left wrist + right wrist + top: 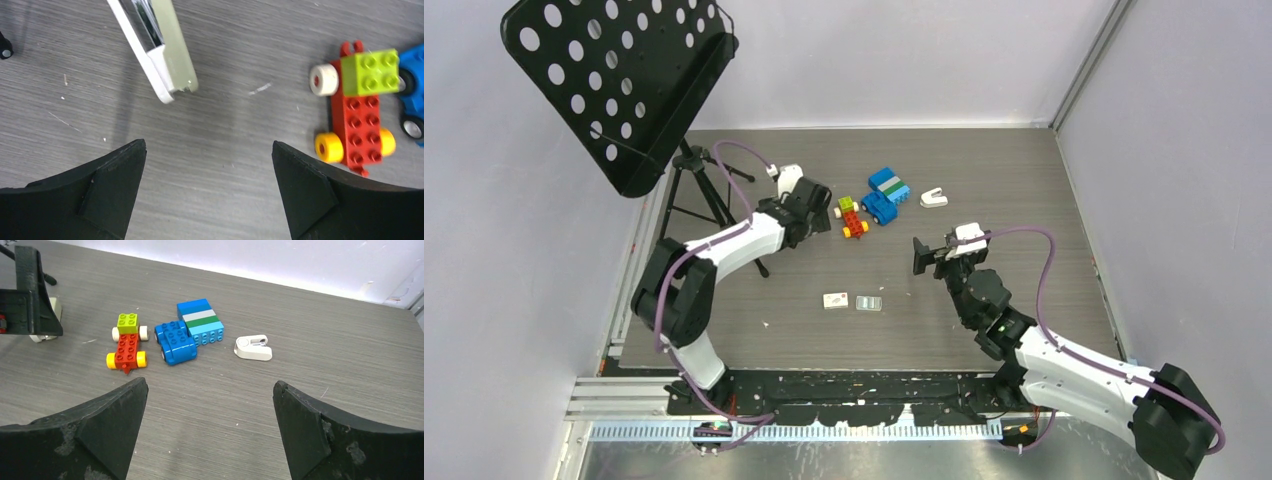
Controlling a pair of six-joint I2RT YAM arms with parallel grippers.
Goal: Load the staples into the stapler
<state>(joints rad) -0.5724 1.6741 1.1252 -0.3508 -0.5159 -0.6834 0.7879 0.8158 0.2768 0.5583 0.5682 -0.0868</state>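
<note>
Top external: staples (869,303) beside box (835,300)

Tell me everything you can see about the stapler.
The stapler is small and slim, seemingly plastic: a white body with a grey-beige top, and shiny metal showing in the gap between them. It lies on the grey wood-grain table, slanted in the left wrist view, its far end cut off by the frame. Nothing touches it. The open left gripper sits short of it, and a toy car lies apart.
</note>
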